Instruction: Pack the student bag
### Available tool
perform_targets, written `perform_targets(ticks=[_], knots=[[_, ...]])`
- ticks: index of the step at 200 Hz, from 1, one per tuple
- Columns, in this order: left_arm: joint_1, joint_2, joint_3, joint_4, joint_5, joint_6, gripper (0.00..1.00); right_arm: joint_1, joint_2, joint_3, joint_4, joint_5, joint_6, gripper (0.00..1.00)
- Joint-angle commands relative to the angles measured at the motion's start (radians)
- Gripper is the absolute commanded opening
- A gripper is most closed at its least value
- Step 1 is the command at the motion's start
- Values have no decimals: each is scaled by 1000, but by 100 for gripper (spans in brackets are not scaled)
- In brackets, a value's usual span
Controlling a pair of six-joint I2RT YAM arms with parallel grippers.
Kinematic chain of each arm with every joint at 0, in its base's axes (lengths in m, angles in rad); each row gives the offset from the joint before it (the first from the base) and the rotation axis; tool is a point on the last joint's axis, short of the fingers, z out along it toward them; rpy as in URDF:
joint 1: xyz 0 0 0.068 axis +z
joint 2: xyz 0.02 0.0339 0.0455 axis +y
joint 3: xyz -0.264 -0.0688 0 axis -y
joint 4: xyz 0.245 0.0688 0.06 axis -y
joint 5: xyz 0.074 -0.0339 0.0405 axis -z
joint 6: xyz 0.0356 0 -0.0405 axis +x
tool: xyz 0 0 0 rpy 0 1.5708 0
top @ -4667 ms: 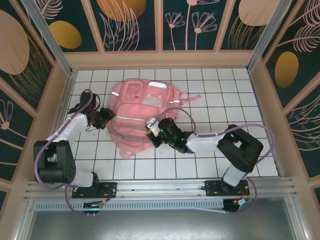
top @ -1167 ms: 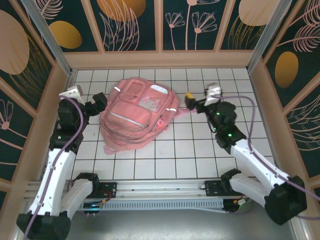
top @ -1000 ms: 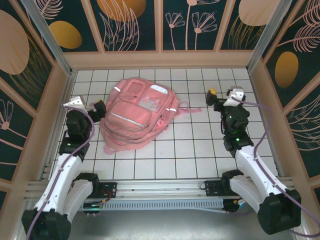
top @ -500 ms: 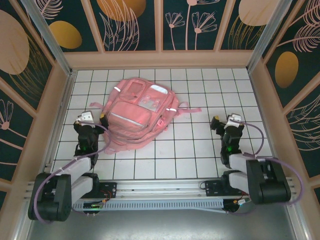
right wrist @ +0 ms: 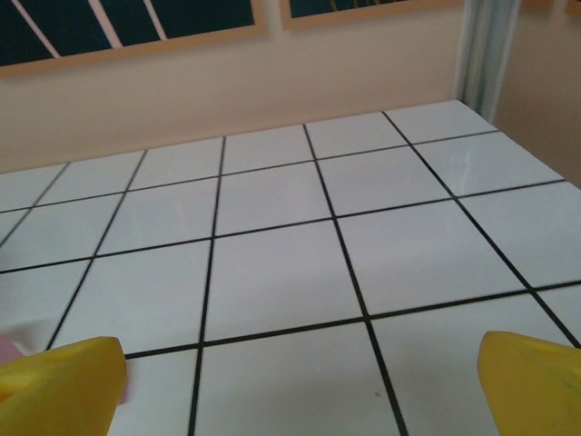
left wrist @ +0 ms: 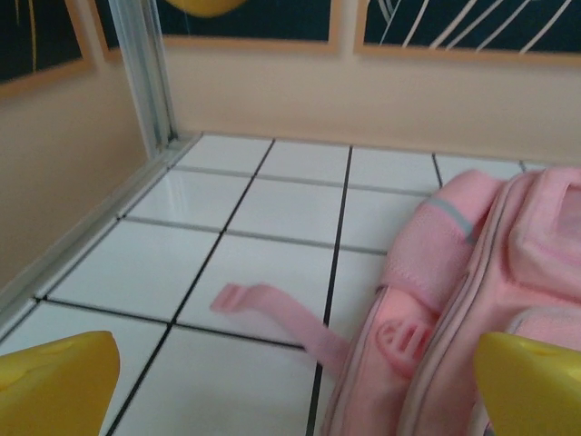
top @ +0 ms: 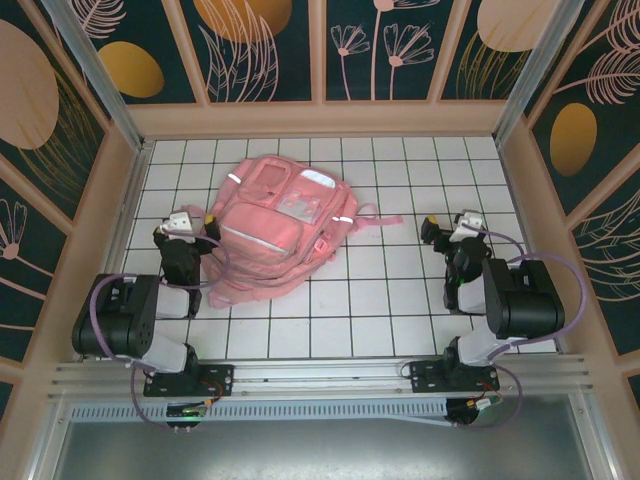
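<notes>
The student bag (top: 275,228), a large pink backpack with white reflective strips, lies flat on the white tiled floor left of centre. My left gripper (top: 186,226) hovers just beside the bag's left edge, open and holding nothing. In the left wrist view its yellow fingertips (left wrist: 54,381) stand wide apart. Between them lie a loose pink strap (left wrist: 272,313) and the bag's side (left wrist: 490,272). My right gripper (top: 450,228) sits well right of the bag, open over bare tiles. Its yellow fingertips (right wrist: 536,381) are spread with nothing between them.
Beige walls (top: 320,120) enclose the tiled floor (top: 400,300) on three sides, with a metal post (left wrist: 150,73) in the far left corner. A pink strap (top: 375,220) trails from the bag's right side. Both arms are folded back over their bases.
Over the last second both arms have drawn back and folded near their bases. The bag has not moved, and both grippers stay open.
</notes>
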Motion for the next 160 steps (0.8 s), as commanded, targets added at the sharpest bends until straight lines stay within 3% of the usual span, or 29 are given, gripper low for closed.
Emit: perform_targets(ticks=[1,41,160], knots=[[7,27,-11,165,24,8,99,-3,0,22,30,-37,0,99],[7,11,20,77,12,4,99,1,0,26,22,-34,-2,99],[7,6,16,78,26,8,99,2,0,26,19,-34,-2,99]])
